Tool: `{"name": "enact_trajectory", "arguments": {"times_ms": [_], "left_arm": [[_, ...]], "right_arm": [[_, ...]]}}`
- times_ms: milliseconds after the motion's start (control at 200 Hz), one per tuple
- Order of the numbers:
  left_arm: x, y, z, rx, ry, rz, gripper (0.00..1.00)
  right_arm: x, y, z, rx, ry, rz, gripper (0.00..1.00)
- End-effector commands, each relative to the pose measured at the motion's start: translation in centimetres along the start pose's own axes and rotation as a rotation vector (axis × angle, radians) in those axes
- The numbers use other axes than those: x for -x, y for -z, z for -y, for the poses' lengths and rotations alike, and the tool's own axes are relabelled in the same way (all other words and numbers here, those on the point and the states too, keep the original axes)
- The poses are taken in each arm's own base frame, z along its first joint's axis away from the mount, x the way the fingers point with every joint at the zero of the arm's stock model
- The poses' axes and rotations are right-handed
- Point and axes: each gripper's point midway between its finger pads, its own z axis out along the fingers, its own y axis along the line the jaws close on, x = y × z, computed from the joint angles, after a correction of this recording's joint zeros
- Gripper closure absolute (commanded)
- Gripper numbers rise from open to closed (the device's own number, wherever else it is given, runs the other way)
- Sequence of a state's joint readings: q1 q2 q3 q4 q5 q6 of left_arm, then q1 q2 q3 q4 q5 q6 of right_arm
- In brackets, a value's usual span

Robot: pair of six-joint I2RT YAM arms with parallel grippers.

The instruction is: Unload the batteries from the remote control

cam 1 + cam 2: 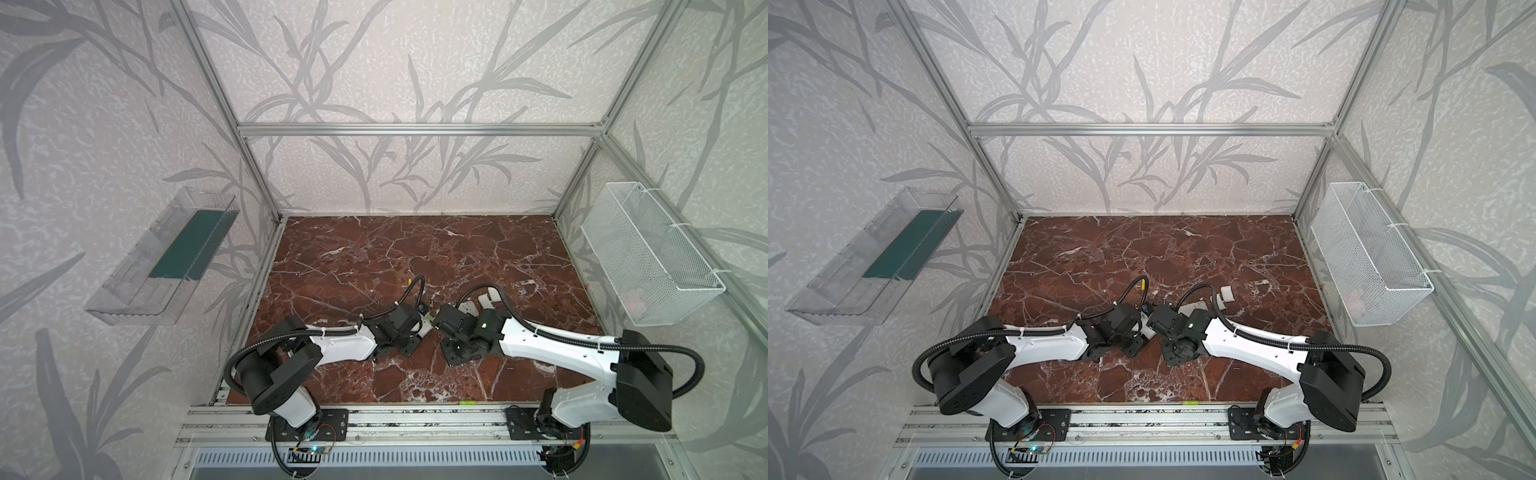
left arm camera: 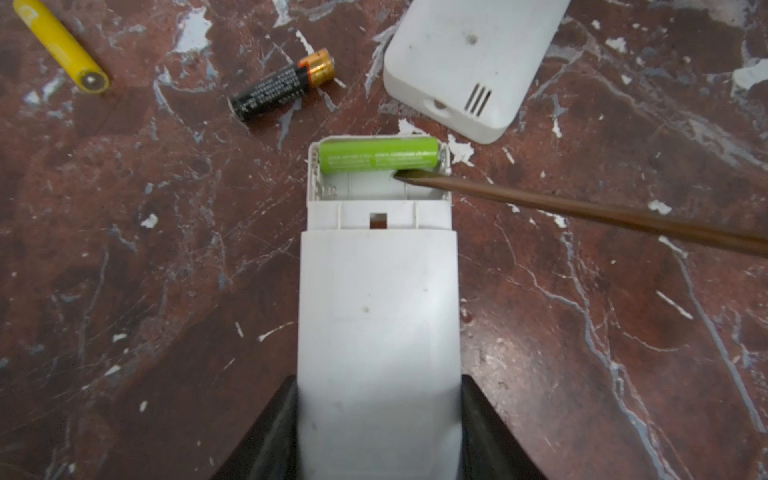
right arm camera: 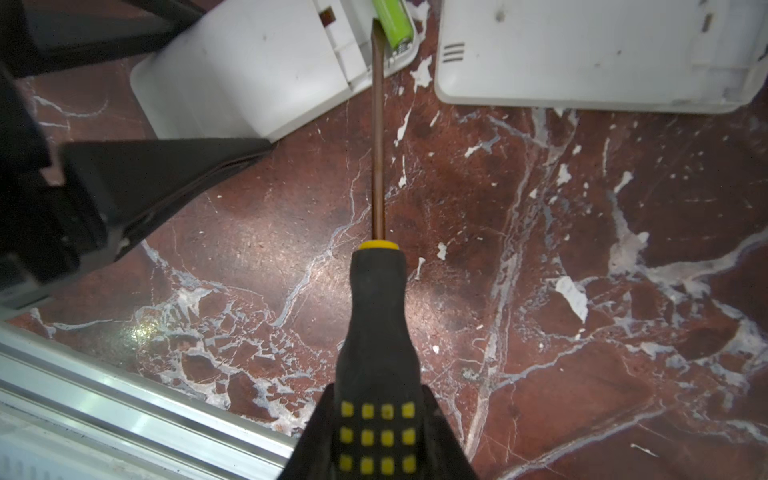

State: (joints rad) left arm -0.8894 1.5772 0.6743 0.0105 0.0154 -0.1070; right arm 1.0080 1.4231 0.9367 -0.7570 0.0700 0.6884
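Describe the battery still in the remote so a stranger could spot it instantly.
On the red marble table, find the white remote in the left gripper. In its open bay lies the green battery, with the tip of the screwdriver beside it. The yellow battery and black battery lie loose on the table.

The remote control [image 2: 378, 311] is white and long; it lies back side up on the red marble bench [image 2: 166, 270], with its battery compartment uncovered at one end. One light green battery [image 2: 378, 156] sits in the compartment, crosswise to the remote's length, in the slot at the outer edge (small print runs along it); a yellow battery [image 2: 62, 48] and a black battery [image 2: 282, 85] with a copper end lie loose on the bench beyond that end, apart from each other.
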Motion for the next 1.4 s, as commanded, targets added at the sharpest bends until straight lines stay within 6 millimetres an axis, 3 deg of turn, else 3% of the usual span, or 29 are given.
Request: {"name": "enact_trajectory", "arguments": {"times_ms": [0, 405, 575, 935, 1215, 1395], "left_arm": [[-2.6, 0.3, 0.7, -0.020, -0.007, -0.113, 1.00], [-2.4, 1.0, 1.7, -0.038, 0.022, -0.163, 1.00], [-2.0, 1.1, 2.5, -0.067, 0.040, -0.166, 1.00], [-2.4, 0.9, 2.5, -0.064, 0.041, -0.191, 1.00], [-2.1, 0.9, 2.6, -0.062, 0.043, -0.187, 1.00], [-1.9, 1.1, 2.3, -0.038, 0.036, -0.167, 1.00]], "right_arm": [[-0.3, -0.2, 1.6, -0.085, -0.031, -0.013, 1.00], [-0.1, -1.1, 2.2, -0.147, -0.036, 0.007, 1.00], [-0.4, -1.7, 0.8, -0.111, 0.013, 0.012, 1.00], [-0.6, -2.4, 1.1, -0.128, 0.081, 0.017, 1.00], [-0.5, -3.1, 0.1, -0.104, 0.074, 0.025, 1.00], [-0.3, -2.1, -0.8, -0.095, 0.034, -0.015, 1.00]]}}
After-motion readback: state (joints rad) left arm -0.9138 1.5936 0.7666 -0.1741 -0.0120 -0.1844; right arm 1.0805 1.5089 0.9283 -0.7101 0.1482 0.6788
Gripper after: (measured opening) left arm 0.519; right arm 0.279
